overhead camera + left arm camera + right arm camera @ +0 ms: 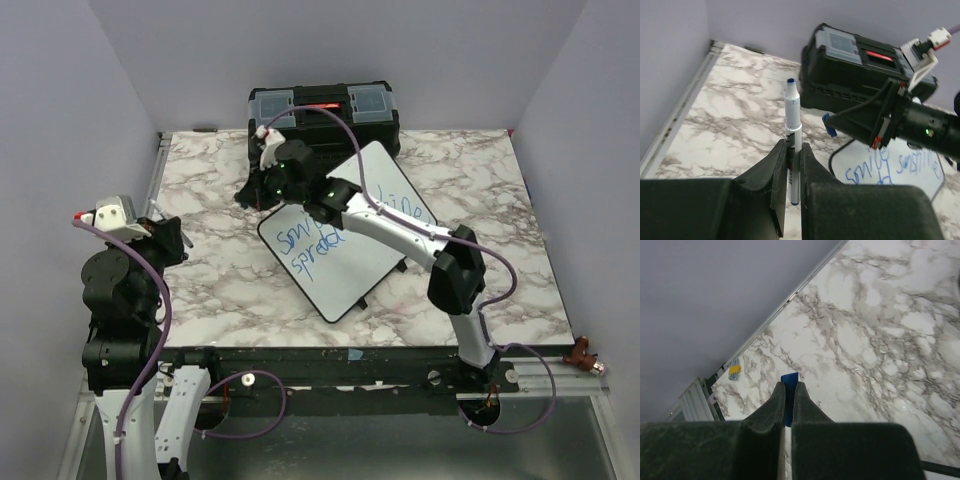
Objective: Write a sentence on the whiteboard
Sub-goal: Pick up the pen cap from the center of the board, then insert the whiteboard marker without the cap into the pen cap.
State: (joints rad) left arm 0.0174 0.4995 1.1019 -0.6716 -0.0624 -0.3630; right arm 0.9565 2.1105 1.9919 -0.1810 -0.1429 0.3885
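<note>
The marble table (480, 200) is filling the middle of the top view, and the black toolbox (325, 105) is sitting at its far edge with the red strip on its lid showing. In front of the toolbox, the whiteboard (350, 270) is lying flat in the middle of the table. It is turned at an angle, with its far corner near the toolbox.

The right arm (400, 232) is spanning the board from the near right, hiding part of its surface. The left arm (120, 280) is standing folded at the near left, well apart from the board.

On the board the sentence (315, 245) is showing in blue, two slanted lines. The arm is covering the middle of them, and the left wrist view is catching them upside down.

The right gripper (788, 387) is hanging over bare marble beyond the board's far left edge. Its jaws are pressed together, pinching a small blue piece (789, 378).

The left gripper (792, 150) is holding the marker (793, 117), fingers clamped on the white barrel. The marker is standing upright with its blue tip (791, 81) pointing up, uncapped.
</note>
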